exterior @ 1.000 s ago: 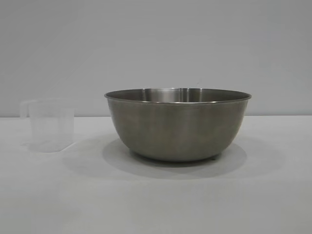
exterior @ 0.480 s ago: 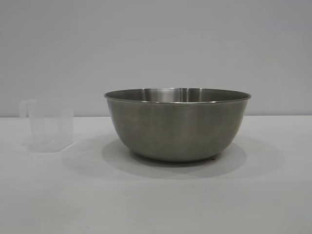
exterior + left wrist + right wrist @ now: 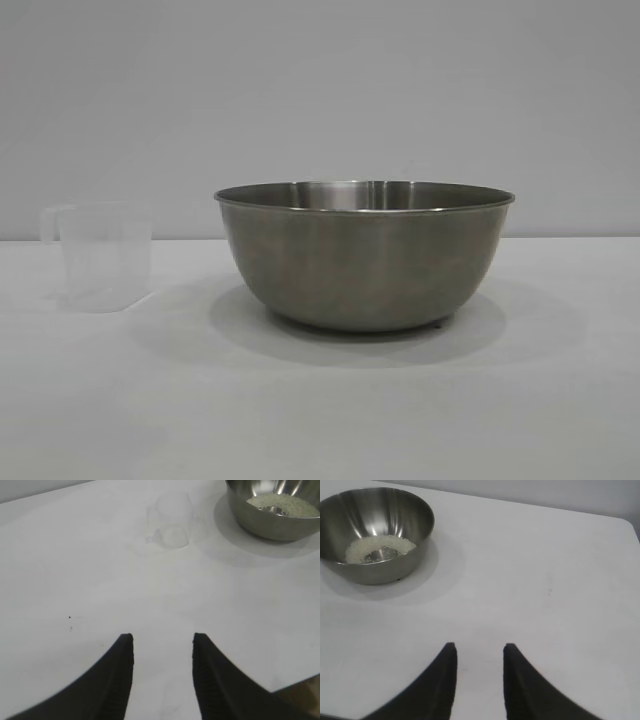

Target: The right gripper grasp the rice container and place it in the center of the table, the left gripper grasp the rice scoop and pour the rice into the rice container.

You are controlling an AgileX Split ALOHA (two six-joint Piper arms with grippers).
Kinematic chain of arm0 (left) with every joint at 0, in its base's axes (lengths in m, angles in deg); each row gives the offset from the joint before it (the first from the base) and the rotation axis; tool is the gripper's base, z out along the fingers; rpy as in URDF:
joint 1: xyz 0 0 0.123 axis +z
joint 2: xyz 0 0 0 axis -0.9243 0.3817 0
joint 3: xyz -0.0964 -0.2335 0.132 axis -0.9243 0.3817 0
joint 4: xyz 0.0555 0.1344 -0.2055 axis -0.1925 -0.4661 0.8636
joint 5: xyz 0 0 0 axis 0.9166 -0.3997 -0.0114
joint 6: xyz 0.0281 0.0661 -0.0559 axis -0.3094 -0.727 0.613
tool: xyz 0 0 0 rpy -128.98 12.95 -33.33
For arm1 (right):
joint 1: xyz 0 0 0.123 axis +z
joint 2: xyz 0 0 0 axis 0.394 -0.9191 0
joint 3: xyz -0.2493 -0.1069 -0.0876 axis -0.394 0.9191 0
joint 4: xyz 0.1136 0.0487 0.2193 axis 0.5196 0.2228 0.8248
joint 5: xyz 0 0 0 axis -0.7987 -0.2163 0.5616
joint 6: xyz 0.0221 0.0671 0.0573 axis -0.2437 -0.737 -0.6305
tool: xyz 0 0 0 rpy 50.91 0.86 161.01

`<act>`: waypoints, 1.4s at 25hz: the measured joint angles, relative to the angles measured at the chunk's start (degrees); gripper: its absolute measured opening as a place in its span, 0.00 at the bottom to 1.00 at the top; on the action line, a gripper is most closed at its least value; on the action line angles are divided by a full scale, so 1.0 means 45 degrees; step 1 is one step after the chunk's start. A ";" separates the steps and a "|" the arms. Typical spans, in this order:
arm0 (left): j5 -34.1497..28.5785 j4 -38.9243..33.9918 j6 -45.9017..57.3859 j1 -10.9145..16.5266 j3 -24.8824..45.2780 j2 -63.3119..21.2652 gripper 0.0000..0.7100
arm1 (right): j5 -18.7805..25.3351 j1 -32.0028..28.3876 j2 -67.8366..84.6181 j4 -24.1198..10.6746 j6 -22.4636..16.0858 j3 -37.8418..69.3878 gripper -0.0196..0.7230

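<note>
Nothing moved | rice container (image 3: 365, 260), rice scoop (image 3: 100, 257) well apart from both unclenched, empty grippers

Plain white table (image 3: 320, 420), flat and matte. Rice container (image 3: 365, 255) standing upright at centre, rice scoop (image 3: 100, 255) upright at nine o'clock of it, apart, both directly on the top.

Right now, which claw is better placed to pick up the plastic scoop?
Left, I judge. The rice scoop stands ahead of the open left claw; the right claw sees only the rice container, no scoop.
</note>
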 joint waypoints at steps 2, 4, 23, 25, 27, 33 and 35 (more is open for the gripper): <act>0.0000 0.0000 0.0000 0.0000 0.0000 -0.0161 0.39 | 0.0000 0.0000 0.0000 0.0000 0.0000 0.0000 0.32; -0.0030 0.0000 0.0000 0.0169 0.0000 -0.0186 0.39 | 0.0000 0.0000 0.0000 0.0000 0.0000 0.0000 0.32; -0.0030 0.0000 0.0000 0.2423 0.0000 -0.0214 0.39 | 0.0000 -0.1413 0.0000 0.0000 0.0000 0.0000 0.32; -0.0030 0.0000 0.0000 0.2423 0.0000 -0.0214 0.39 | 0.0000 -0.1413 0.0000 0.0000 0.0000 0.0000 0.32; -0.0030 0.0000 0.0000 0.2423 0.0000 -0.0214 0.39 | 0.0000 -0.1413 0.0000 0.0000 0.0000 0.0000 0.32; -0.0030 0.0000 0.0000 0.2423 0.0000 -0.0214 0.32 | 0.0004 -0.1413 0.0000 0.0459 0.0000 0.0000 0.32; -0.0030 0.0000 0.0000 0.2423 0.0000 -0.0214 0.32 | 0.0027 -0.1413 0.0000 0.0582 0.0000 0.0000 0.32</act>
